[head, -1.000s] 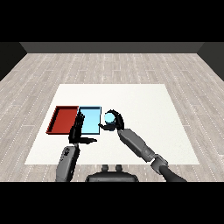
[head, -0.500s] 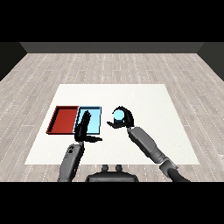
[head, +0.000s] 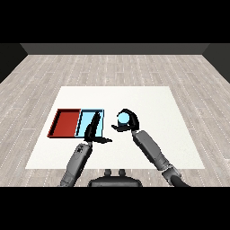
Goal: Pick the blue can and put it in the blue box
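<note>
Wood-plank floor all round, white table [head: 148, 101] in the middle, and I've got the blue can [head: 122, 118] wrapped up in my right hand [head: 128, 122], fingers curled round it, held just to the right of the blue tray [head: 99, 112] and not over it yet. Red tray [head: 66, 122] sits snug against the blue one's left side, so overshooting is the thing to avoid. My left hand [head: 92, 131] holds nothing, fingers straight, and it's drifting right over the blue tray's right half with the thumb sticking out right, basically in the way. So my take on doing this bit well: pull the left hand back first, or aim for the tray's left half, carry the can across upright, get it fully past the right rim, then lower it before letting go.
</note>
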Action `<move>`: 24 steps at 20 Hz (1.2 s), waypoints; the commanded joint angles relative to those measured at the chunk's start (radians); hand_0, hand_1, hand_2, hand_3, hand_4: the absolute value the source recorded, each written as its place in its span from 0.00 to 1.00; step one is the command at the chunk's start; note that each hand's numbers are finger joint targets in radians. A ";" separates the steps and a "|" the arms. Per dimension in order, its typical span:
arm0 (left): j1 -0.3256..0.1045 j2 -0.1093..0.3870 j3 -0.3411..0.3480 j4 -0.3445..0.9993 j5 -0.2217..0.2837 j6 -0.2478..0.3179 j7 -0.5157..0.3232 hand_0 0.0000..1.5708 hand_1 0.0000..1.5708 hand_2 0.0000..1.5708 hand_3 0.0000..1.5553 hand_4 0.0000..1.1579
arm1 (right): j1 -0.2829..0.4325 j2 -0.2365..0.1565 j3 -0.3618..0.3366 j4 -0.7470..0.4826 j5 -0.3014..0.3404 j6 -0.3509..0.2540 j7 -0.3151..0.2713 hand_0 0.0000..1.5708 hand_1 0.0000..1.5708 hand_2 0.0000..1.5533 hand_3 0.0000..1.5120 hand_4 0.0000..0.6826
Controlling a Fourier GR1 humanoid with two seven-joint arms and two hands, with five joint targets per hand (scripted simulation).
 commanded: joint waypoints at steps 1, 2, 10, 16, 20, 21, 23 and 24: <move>-0.072 0.000 -0.060 0.118 0.030 0.060 -0.030 0.00 0.00 0.00 0.00 0.00 | 0.011 0.032 -0.013 -0.036 0.067 0.012 0.038 0.91 0.91 0.93 0.93 0.97; -0.021 0.000 -0.101 0.053 0.043 0.075 -0.005 0.00 0.00 0.00 0.00 0.00 | 0.001 0.060 -0.066 0.062 0.054 0.056 -0.043 0.91 0.91 0.93 0.94 0.97; -0.132 0.000 -0.108 0.278 0.101 0.090 -0.086 0.00 0.00 0.00 0.00 0.00 | 0.052 0.086 -0.073 -0.081 0.154 0.081 0.034 0.89 0.89 0.93 0.93 0.98; -0.202 0.000 -0.188 0.320 0.166 0.185 -0.073 0.00 0.00 0.00 0.00 0.00 | 0.069 0.082 -0.122 -0.150 0.195 0.135 0.103 0.89 0.89 0.93 0.93 1.00; -0.225 0.000 -0.211 0.367 0.204 0.172 -0.103 0.00 0.00 0.00 0.00 0.00 | 0.026 0.115 -0.069 -0.050 0.176 0.100 0.030 0.89 0.89 0.93 0.93 0.99; -0.237 0.002 -0.090 0.342 0.138 0.078 -0.025 0.00 0.00 0.00 0.00 0.00 | 0.103 0.116 -0.080 -0.166 0.223 0.127 0.099 0.89 0.89 0.93 0.93 0.98; -0.178 0.000 -0.237 0.300 0.204 0.166 -0.092 0.00 0.00 0.00 0.00 0.00 | 0.067 0.102 -0.105 -0.137 0.222 0.157 0.082 0.89 0.89 0.92 0.93 0.96; -0.091 0.000 -0.262 0.194 0.157 0.195 -0.059 0.00 0.00 0.00 0.00 0.00 | 0.064 0.116 -0.042 -0.095 0.189 0.087 0.044 0.89 0.89 0.92 0.92 0.96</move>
